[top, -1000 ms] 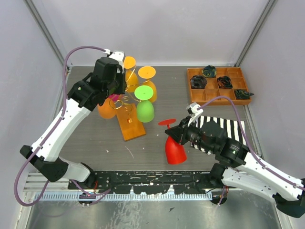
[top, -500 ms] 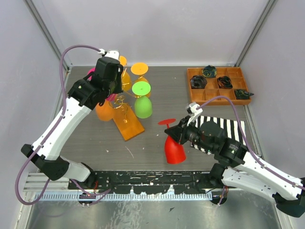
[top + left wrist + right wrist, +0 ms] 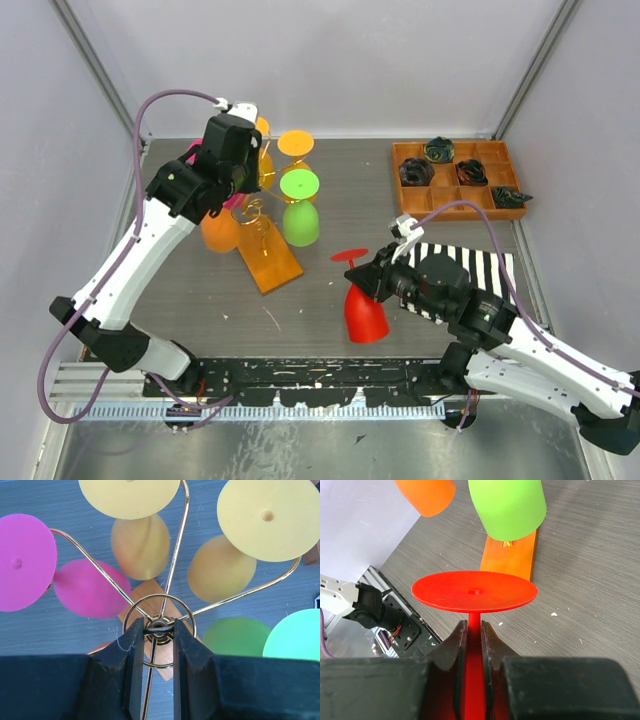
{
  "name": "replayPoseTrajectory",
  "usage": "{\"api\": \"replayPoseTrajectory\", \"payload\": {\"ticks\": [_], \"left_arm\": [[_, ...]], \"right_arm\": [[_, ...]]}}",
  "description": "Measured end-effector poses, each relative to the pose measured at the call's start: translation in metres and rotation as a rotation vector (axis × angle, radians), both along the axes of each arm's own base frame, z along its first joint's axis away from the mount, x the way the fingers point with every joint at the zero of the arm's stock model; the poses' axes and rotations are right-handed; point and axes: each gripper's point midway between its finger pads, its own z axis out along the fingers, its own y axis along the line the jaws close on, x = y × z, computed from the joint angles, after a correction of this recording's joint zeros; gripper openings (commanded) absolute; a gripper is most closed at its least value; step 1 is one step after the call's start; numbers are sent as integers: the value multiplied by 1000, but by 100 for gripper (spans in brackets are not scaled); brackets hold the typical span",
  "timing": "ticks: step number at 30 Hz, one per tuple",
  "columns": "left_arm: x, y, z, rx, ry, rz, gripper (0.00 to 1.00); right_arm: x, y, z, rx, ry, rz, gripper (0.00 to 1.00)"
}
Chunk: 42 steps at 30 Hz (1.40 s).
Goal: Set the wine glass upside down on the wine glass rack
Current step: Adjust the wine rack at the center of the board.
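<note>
Grey wood-grain tabletop [image 3: 200,290] beneath wine glass rack [image 3: 275,265], pale walls [image 3: 350,60]

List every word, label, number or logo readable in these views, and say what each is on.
None: no view shows readable text.
The red wine glass, the wine glass rack and the wooden tray carry no print.
The cloth bears only black and white stripes.

Bare table [image 3: 320,285] between red wine glass [image 3: 366,312] and rack [image 3: 270,262], green glass [image 3: 300,222] hanging nearest that gap
</note>
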Motion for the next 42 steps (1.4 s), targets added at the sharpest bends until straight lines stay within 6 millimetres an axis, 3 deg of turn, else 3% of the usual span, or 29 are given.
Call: {"api": "replayPoseTrajectory", "payload": {"ticks": [11, 19, 30, 34, 42], "left_arm": [[1, -4, 3, 31, -6, -56, 41], [8, -13, 29, -4, -89, -95, 49], [12, -24, 48, 62, -180, -243, 67], [9, -30, 51, 98, -217, -356, 67], [19, -8, 41, 20, -201, -476, 65]], "right_arm": [[2, -1, -3, -10, 2, -12, 1], [5, 3, -13, -42, 20, -11, 1], [7, 5, -18, -58, 24, -12, 1], [8, 6, -20, -65, 26, -11, 1], [8, 6, -21, -68, 27, -11, 1]]}}
